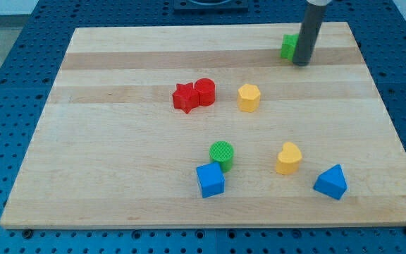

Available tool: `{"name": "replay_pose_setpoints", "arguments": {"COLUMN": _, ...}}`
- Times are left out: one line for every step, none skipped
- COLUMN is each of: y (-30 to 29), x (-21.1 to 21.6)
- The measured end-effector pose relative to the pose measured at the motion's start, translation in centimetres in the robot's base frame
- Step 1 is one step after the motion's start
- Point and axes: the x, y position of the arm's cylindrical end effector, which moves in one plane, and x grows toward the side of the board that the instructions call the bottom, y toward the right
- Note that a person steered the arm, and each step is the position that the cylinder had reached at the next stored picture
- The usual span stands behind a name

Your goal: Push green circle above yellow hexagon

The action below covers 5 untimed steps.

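Note:
The green circle (222,154) stands at the lower middle of the wooden board (118,141), touching the blue square block (210,180) at its lower left. The yellow hexagon (249,97) sits above and a little right of the green circle, near the board's centre. My tip (301,63) rests near the board's top right, far from both, right beside a green block (288,46) that the rod partly hides.
A red star (185,97) and a red circle (205,92) touch each other left of the yellow hexagon. A yellow heart-shaped block (288,157) and a blue triangle (330,183) lie at the lower right.

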Motion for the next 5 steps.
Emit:
{"name": "replay_pose_setpoints", "arguments": {"y": 1.8, "x": -2.4}}
{"name": "replay_pose_setpoints", "arguments": {"y": 3.7, "x": 3.1}}
{"name": "replay_pose_setpoints", "arguments": {"y": -0.8, "x": 9.4}}
{"name": "replay_pose_setpoints", "arguments": {"y": -9.7, "x": 13.6}}
{"name": "replay_pose_setpoints", "arguments": {"y": -19.1, "x": 14.0}}
